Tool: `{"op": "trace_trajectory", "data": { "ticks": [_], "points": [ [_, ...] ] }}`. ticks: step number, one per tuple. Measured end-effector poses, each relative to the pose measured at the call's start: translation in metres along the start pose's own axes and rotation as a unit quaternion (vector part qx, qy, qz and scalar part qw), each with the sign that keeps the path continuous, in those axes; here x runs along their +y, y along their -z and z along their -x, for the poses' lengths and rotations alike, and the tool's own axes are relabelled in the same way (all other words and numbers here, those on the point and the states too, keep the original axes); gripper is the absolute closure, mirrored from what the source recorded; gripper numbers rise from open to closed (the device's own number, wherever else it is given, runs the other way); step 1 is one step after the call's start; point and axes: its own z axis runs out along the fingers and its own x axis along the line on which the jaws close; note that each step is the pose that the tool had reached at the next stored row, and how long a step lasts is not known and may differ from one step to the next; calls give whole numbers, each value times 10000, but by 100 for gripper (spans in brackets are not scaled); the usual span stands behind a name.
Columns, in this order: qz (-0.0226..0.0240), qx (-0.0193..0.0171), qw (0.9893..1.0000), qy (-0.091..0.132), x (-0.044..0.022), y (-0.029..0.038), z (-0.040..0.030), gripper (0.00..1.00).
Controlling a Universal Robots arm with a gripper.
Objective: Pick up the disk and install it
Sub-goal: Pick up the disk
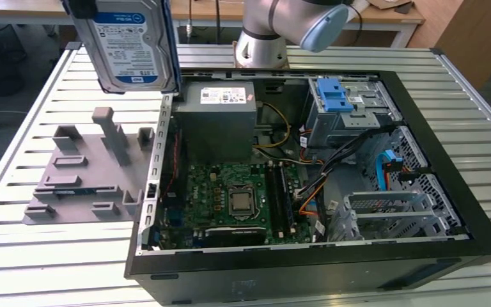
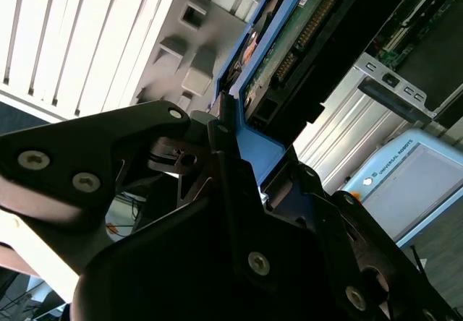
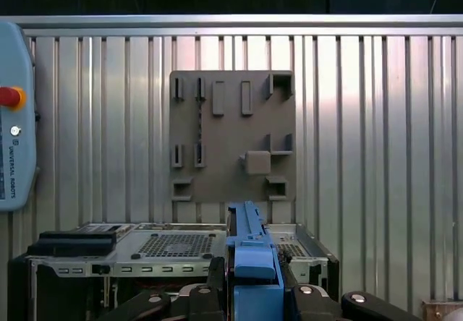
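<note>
Blue-railed, the disk (image 1: 135,45) hangs upright, long axis vertical, with the hand (image 3: 251,274) clamped on its rail end, above the case's (image 1: 314,281) far corner at the exterior view's left, well apart from the cage (image 1: 344,102).

1. My pincer (image 3: 252,270) is matt black, with bright metal screws (image 2: 259,263).
2. The disk (image 1: 130,45) has a glossy label (image 1: 136,64) and smooth blue plastic rails (image 3: 246,227).
3. The surface (image 1: 41,256) is ribbed pale metal, slightly shiny.
4. The fixture plate (image 1: 75,185) looks like matt grey plastic.
</note>
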Motion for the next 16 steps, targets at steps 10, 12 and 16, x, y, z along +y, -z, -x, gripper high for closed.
{"op": "trace_trajectory", "data": {
  "ticks": [10,12,16],
  "points": [
    [0,0,10000,0,-138,0,-53,63],
    [0,0,10000,-1,-166,1,-64,63],
    [1,0,10000,-2,-222,1,-87,63]
  ]
}}
